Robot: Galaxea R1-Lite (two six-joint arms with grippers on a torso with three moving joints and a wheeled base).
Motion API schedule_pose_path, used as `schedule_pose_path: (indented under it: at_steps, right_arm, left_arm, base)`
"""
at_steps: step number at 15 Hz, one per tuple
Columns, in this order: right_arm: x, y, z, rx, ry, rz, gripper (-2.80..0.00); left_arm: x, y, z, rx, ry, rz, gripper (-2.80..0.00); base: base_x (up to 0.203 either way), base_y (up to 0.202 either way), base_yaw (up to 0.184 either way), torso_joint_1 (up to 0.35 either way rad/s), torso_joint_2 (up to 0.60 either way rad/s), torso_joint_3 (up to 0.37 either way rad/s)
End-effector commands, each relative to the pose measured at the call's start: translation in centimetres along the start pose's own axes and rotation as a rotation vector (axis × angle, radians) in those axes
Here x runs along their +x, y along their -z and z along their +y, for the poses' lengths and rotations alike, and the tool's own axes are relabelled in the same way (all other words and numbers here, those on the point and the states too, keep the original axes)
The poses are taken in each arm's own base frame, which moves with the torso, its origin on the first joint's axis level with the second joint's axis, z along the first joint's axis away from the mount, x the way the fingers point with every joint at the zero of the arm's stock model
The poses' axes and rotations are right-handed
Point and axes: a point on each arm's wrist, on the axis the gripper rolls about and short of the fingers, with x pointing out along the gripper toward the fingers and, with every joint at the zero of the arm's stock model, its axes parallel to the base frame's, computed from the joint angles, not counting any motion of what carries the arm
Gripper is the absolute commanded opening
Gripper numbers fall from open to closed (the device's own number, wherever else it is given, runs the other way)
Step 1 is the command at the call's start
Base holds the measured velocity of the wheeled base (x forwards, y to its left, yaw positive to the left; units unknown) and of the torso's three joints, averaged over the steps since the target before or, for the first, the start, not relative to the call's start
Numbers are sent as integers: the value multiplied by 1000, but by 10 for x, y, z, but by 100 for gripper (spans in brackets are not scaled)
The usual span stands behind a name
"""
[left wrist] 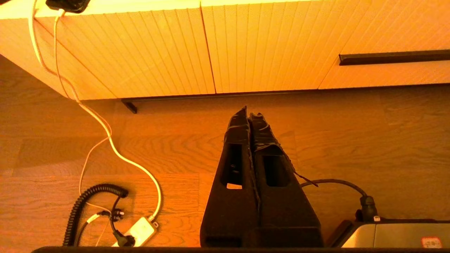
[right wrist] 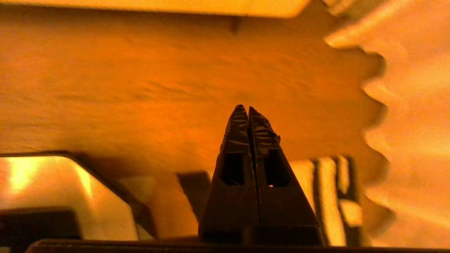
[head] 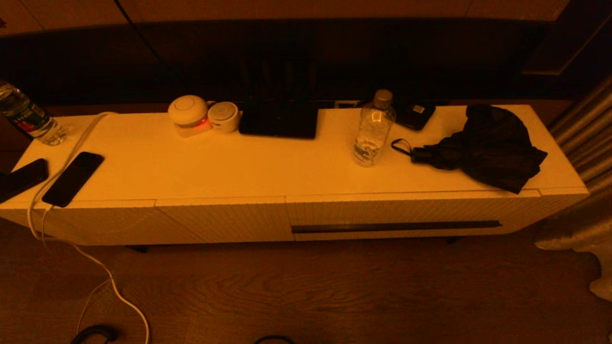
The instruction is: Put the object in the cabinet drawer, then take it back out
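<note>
A: Hidden or hard to read?
B: Neither arm visible from the head camera. Drawer interior unseen: the cabinet drawer (head: 397,217) sits pushed in flush, only its ribbed front and dark slot handle (head: 396,226) showing. Which item counts as the object, impossible to tell. Right wrist view smeared; wooden floor (right wrist: 140,88) and a curtain (right wrist: 415,123) readable there.

A: Jaws?
B: Left gripper (left wrist: 249,114): fingers pressed together, tip to tip, holding nothing, touching nothing. Hanging low above the floor, tips aimed at the base of the cabinet (left wrist: 140,45), well short of it. Right gripper (right wrist: 245,109): also pressed together, empty, over bare floor, with the curtain folds off to one side of the tips.

A: Around the jaws?
B: Beyond the left tips, plain ribbed panels; the drawer handle farther off to one side of them. To the other side, a white cable (left wrist: 116,147) trailing down from the cabinet top to a power strip (left wrist: 139,232) on the floor, beside a coiled black cord (left wrist: 82,203).

A: On top?
B: Clear water bottle (head: 373,129) upright, just beside a folded black umbrella (head: 483,148). A black phone (head: 72,179) near the far end, plugged into the white cable. Two round white devices (head: 203,116) at the back, a second bottle (head: 26,117) at the corner. Nothing blocking the drawer front.
</note>
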Motion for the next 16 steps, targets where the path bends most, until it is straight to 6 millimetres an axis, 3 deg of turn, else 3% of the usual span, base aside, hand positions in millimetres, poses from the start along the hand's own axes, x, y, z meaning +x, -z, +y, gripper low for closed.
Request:
schedule_pose_path:
  at_steps: [1, 4, 10, 16]
  right_arm:
    - [-1, 4, 0, 5, -4, -48, -280]
    - [2, -8, 2, -37, -82, -216, -280]
    - [25, 15, 9, -50, -155, -249, -280]
    - [27, 18, 10, 46, -174, -239, -280]
  left_arm:
    - [0, 0, 0, 0, 0, 0, -280]
    - [0, 0, 0, 0, 0, 0, -280]
    - [0, 0, 0, 0, 0, 0, -280]
    - [0, 0, 0, 0, 0, 0, -280]
  base:
    - [0, 0, 0, 0, 0, 0]
    - [0, 0, 0, 0, 0, 0]
    - [0, 0, 0, 0, 0, 0]
    - [0, 0, 0, 0, 0, 0]
